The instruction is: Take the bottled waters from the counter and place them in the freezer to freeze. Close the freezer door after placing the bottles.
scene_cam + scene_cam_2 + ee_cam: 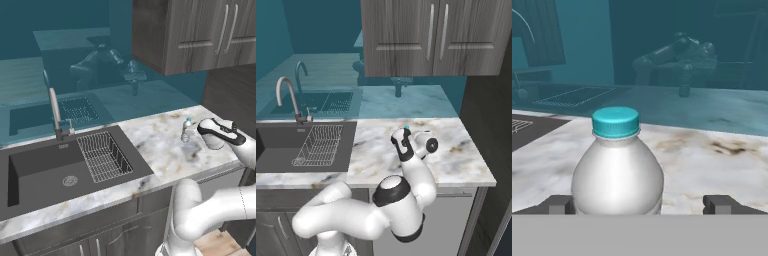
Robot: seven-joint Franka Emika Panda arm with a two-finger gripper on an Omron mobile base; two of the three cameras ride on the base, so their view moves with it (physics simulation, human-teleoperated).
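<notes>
Water bottle upright on the marble counter, toward its right part, well clear of the front edge; teal-blue cap on top, rounded shoulder below. Probably light to moderate in weight if full, thin-walled and a little yielding under squeeze, smooth and likely slippery (a round body tends to roll in a loose pinch). Best taken across the straight body below the shoulder, not at the cap or the tapering neck.

Gripper level with the bottle and right up against it, fingers spread fully apart, holding nothing; left fingertip just beside the bottle's flank, right fingertip well apart from it, so bottle off-centre toward the left. Worth centring before closing.

Around: bare marble on every side of the bottle, nothing in the way of the approach. Dark sink with wire rack and faucet away to the left; grey wall cabinets overhead (headroom to mind on the lift).
</notes>
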